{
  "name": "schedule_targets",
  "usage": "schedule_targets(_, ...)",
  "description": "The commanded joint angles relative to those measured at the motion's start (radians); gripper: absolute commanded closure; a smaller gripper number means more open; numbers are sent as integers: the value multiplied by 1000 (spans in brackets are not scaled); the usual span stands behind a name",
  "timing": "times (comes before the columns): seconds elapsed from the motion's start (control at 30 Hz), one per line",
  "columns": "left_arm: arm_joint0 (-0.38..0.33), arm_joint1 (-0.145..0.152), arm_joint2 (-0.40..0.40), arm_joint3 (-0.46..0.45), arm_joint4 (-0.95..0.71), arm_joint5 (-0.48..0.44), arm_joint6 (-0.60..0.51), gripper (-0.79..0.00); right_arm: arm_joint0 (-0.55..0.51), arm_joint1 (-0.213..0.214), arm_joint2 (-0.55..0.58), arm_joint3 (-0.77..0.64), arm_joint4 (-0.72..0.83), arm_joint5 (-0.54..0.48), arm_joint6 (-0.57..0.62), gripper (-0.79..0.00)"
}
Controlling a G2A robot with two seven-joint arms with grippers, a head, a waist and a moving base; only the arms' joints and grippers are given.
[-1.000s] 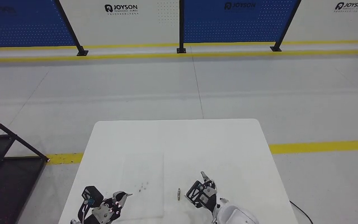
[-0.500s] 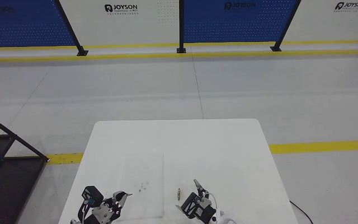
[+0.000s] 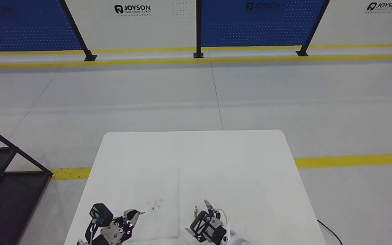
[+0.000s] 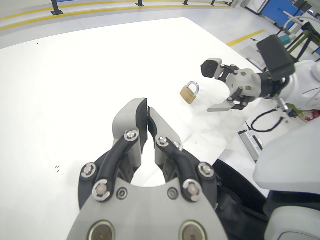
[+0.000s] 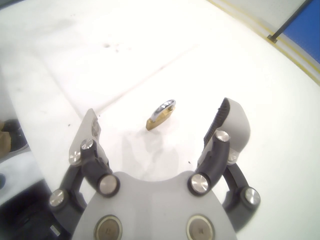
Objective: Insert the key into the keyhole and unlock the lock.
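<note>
Your right gripper [image 4: 212,88] hovers low over the white table [image 3: 245,159], jaws spread wide and holding nothing. Straight ahead of it, just beyond the fingertips and about centred in the gap, sits the brass padlock [image 5: 158,122]. In the right wrist view you meet it narrow side on: the brass body is underneath and the steel shackle [image 5: 165,106] points up. Of the two arms this one is by far the nearer, so my read is that the grab is yours. Further out, your left gripper [image 4: 147,112] waits well apart near the table's front edge with its pads pressed together. Whether a key is pinched there, I can't tell.
</note>
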Motion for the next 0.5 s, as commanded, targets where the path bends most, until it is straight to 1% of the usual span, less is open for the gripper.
schedule_targets(0.0, 0, 0, 0, 0, 0, 0, 0, 0, 17, -8, -17, 18, 17, 27, 22, -785)
schedule_targets(0.23, 0, 0, 0, 0, 0, 0, 0, 0, 50, -23, -40, 57, 35, 96, 69, -785)
schedule_targets(0.27, 0, 0, 0, 0, 0, 0, 0, 0, 54, -24, -42, 62, 40, 98, 70, -665)
schedule_targets(0.3, 0, 0, 0, 0, 0, 0, 0, 0, 57, -25, -43, 66, 44, 104, 70, -566)
schedule_targets(0.33, 0, 0, 0, 0, 0, 0, 0, 0, 60, -27, -45, 71, 47, 111, 69, -511)
schedule_targets(0.37, 0, 0, 0, 0, 0, 0, 0, 0, 63, -28, -47, 77, 53, 111, 71, -416)
schedule_targets(0.4, 0, 0, 0, 0, 0, 0, 0, 0, 67, -30, -49, 82, 60, 107, 73, -443)
schedule_targets(0.43, 0, 0, 0, 0, 0, 0, 0, 0, 72, -31, -51, 88, 64, 106, 74, -434)
schedule_targets(0.47, 0, 0, 0, 0, 0, 0, 0, 0, 76, -32, -54, 93, 65, 105, 75, -388)
